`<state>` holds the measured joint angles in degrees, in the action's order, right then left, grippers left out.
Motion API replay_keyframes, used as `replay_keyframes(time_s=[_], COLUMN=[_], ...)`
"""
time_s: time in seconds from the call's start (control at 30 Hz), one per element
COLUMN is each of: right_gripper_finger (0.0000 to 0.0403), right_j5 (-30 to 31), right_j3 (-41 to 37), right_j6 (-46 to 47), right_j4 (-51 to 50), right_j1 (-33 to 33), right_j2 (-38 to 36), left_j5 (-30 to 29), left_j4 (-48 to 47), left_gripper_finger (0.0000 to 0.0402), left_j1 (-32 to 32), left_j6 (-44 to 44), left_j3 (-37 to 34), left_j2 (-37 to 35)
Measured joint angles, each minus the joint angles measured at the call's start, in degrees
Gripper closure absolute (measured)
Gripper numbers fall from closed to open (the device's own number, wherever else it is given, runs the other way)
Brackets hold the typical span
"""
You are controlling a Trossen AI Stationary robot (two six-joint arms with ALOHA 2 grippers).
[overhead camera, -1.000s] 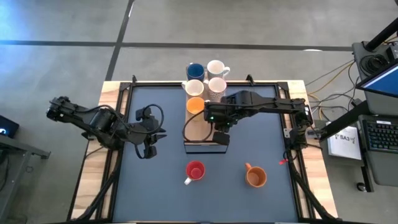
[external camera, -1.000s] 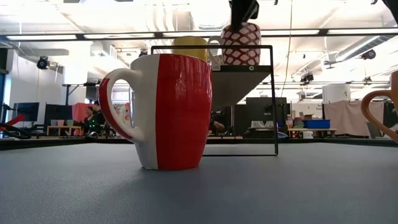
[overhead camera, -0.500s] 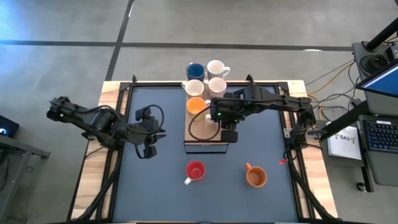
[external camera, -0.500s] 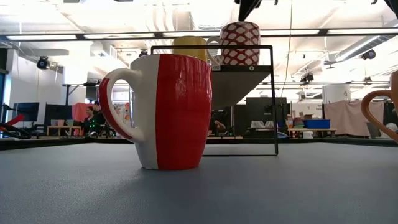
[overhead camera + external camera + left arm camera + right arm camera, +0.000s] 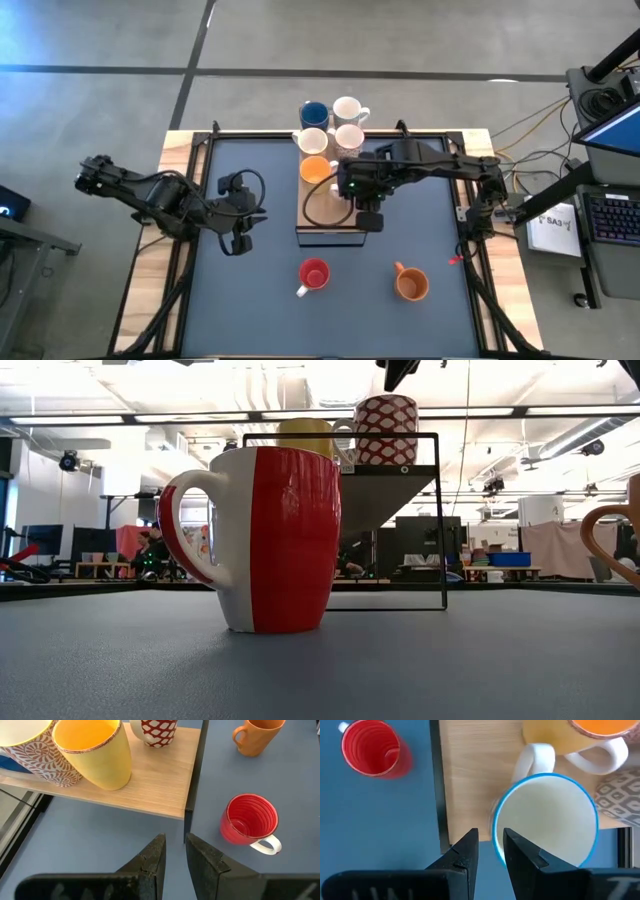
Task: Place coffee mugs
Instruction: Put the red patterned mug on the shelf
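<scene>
The right end effector [image 5: 368, 218] hangs over the near end of the wooden board [image 5: 322, 215]. Its two fingers [image 5: 462, 851] sit close together with a thin gap, and they hold nothing. Just under it stands a mug with a blue rim [image 5: 545, 815], on the board. Beside that mug is the yellow-orange mug [image 5: 315, 169], and farther along the board are a cream mug [image 5: 312, 141] and a white mug [image 5: 349, 137]. A blue mug [image 5: 314, 114] and another white mug [image 5: 347, 108] stand at the far end.

From low down, a mug with a dark red pattern [image 5: 387, 429] stands on the raised board, next to the yellow-orange one.

The red mug [image 5: 314, 274] sits alone on the dark tabletop [image 5: 260, 300], in front of the board. The brown-orange mug [image 5: 411, 284] stands off to its right, well apart.

The left end effector [image 5: 238, 240] waits above the left part of the tabletop. Its fingers [image 5: 150, 862] are almost together and hold nothing.
</scene>
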<state>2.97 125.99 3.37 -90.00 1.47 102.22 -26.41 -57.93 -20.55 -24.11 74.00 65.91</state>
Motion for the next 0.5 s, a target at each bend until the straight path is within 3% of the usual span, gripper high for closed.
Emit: replay_keyframes(time_s=[0.5], right_gripper_finger=[0.0324], right_j5=[2.6], right_j3=[-4.2], right_j6=[-2.0], right_j4=[0.0], right_j1=[0.5], right_j2=[0.1], left_j5=[0.0], left_j4=[0.0], left_gripper_finger=[0.0345], left_j1=[0.0], left_j6=[0.0], left_j3=[0.0], left_j2=[0.0])
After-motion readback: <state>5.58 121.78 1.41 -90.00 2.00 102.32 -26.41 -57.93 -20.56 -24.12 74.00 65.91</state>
